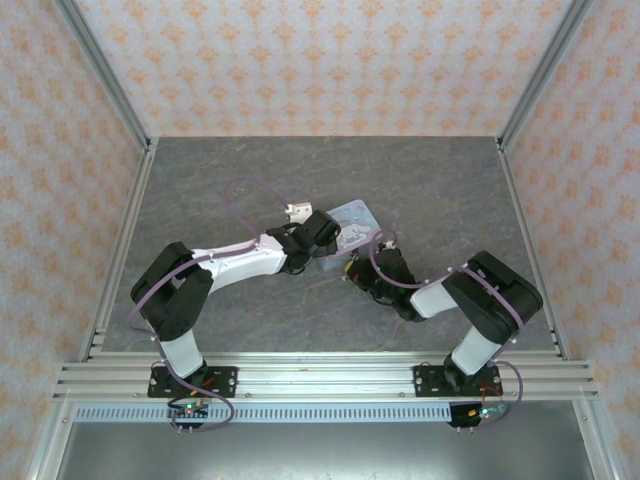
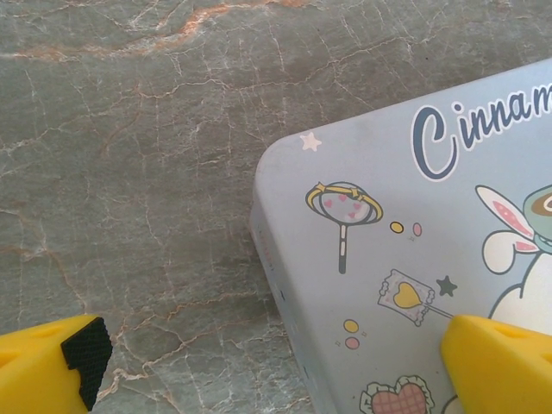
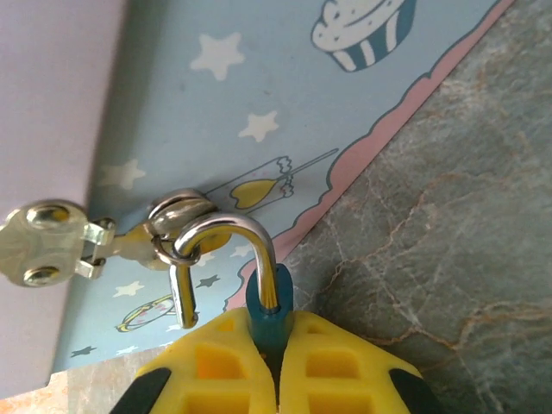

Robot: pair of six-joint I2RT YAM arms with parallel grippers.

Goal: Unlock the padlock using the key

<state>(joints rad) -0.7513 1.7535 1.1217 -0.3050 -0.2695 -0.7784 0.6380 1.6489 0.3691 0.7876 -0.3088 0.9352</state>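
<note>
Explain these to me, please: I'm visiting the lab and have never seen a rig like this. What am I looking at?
These are two robot arms bolted at the near edge of a grey, stone-patterned table. The wide picture comes from a fixed camera above and behind them, with the left arm on the left and the right arm on the right. The other two pictures come from a small camera on each wrist, so the yellow shapes are that arm's own fingers. On the table lies a pastel tin box printed with cartoons. The left gripper is wide open at a corner of the box, holding nothing. The right gripper is shut on a tiny blue-green padlock, whose silver shackle hooks through a ring on the box.
</note>
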